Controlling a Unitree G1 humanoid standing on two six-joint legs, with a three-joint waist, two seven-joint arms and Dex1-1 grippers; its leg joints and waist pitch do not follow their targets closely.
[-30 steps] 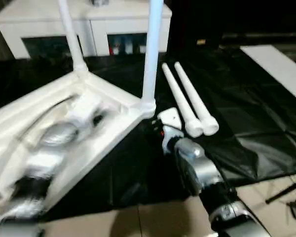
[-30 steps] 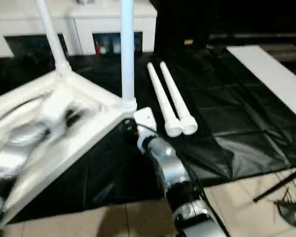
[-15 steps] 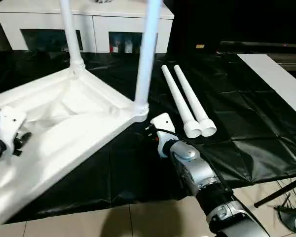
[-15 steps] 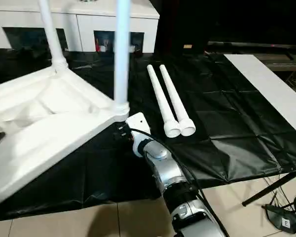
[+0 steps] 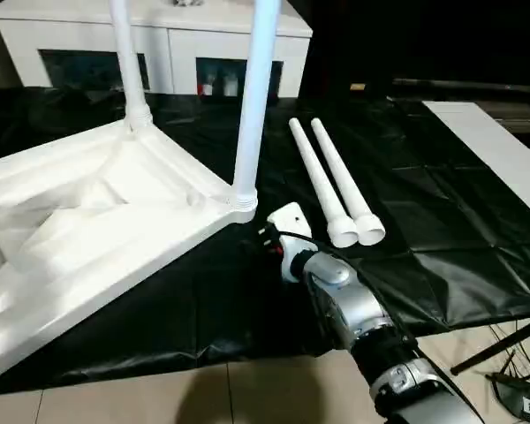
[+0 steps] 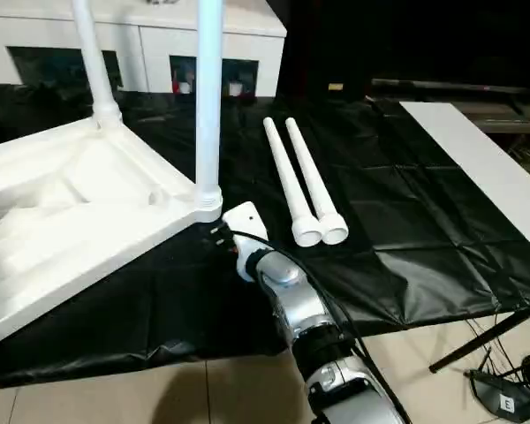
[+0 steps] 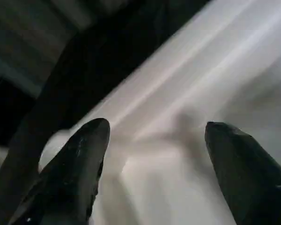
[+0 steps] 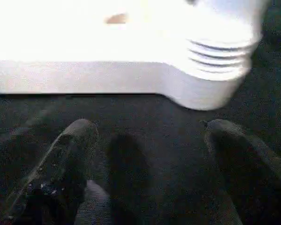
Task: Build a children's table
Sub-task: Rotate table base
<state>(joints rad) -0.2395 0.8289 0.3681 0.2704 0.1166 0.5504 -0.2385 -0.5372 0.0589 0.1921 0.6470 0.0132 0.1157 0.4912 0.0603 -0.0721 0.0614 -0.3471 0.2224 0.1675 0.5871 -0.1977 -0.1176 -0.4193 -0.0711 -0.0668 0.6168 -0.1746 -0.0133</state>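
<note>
Two legs point(image 5: 254, 97) stand socketed in the upturned tabletop point(image 5: 97, 221), two loose legs point(image 5: 336, 181) beside it; both end effectors, left point(image 7: 152, 154) and right point(image 8: 145, 140), open and empty, so a careless swing could topple it.

text: "E" | labels: "E"; brands: none legible | numbers: none legible

Glossy white plastic tabletop point(image 5: 97, 221), crinkled black sheeting point(image 5: 442, 221)
</note>
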